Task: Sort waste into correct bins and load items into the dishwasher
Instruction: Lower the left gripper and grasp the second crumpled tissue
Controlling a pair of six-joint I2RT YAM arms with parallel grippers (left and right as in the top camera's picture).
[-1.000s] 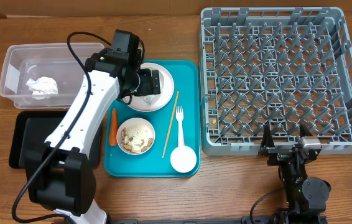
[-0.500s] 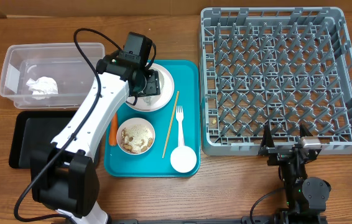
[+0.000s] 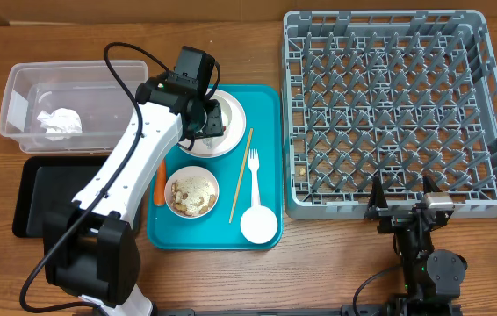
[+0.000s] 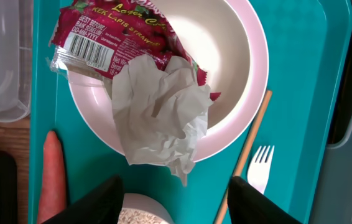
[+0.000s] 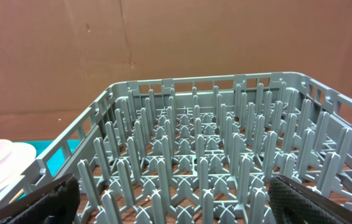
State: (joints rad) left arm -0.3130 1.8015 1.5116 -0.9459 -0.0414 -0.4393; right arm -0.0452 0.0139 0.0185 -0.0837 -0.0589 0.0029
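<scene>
1. Swinging right since a second ago, the left arm now hangs over the plate [image 4: 226,62] at the rear of the teal tray [image 3: 266,101]; over the last half second it has hardly shifted.
2. Left claw [image 4: 176,186]: its fingers stand apart and grip nothing, and the lower tip of the crumpled napkin [image 4: 160,112] lies just short of the gap between them.
3. That napkin rests on the plate and overlaps a red wrapper [image 4: 111,31], which lies over the plate's rim on the tray's left side.
4. A carrot [image 4: 51,174] lies along the tray's left edge.
5. On the tray's front half sit a bowl [image 3: 192,191] of rice and nuts at the left and a cup [image 3: 258,225] at the right.
6. A chopstick [image 4: 250,143] and a fork [image 4: 260,171] lie side by side on the tray, right of the plate.
7. Left of the tray stand a clear tub [image 3: 20,79] holding a second napkin [image 3: 60,121] and, in front of it, a black tray [image 3: 46,189].
8. Right of the tray stands the grey rack [image 3: 389,114]; the right claw [image 3: 402,189] sits at the rack's front edge, spread wide and holding nothing.
</scene>
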